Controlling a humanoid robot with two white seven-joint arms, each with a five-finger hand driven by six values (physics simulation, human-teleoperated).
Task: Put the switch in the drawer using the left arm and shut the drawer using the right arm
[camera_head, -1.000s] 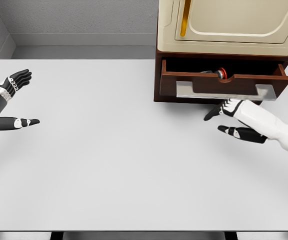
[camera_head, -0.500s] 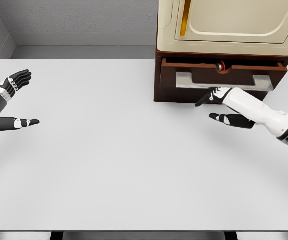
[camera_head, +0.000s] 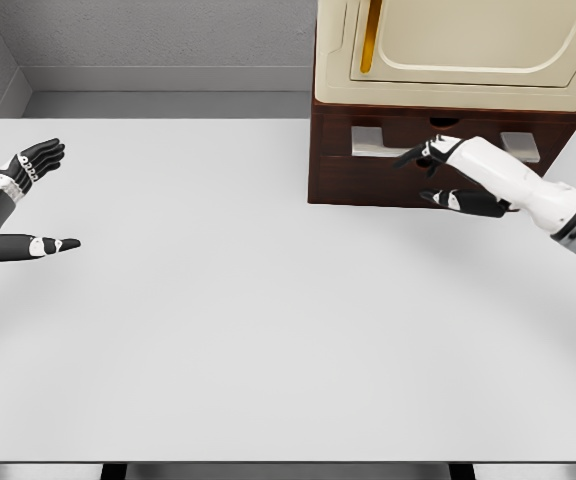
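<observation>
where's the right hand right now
In the head view the right hand is at the upper right, fingers spread against the front of the dark wooden drawer, just below the cream appliance.

A white tabletop (camera_head: 218, 330) carries a dark wooden cabinet (camera_head: 368, 180) at its one-o'clock edge.

Table (camera_head: 218, 330): smooth, matt, pale grey surface is shown.
Drawer (camera_head: 368, 165): dark reddish-brown wood look, low sheen.
Handle (camera_head: 370, 140): brushed, silvery metal is suggested.
Cabinet (camera_head: 488, 50): cream, smooth, slightly glossy panels.
Right hand (camera_head: 446, 172): glossy white shell, matt black fingers.
Left hand (camera_head: 23, 195): same hard plastic look.
Wall (camera_head: 148, 35): grey, finely rough texture.
</observation>
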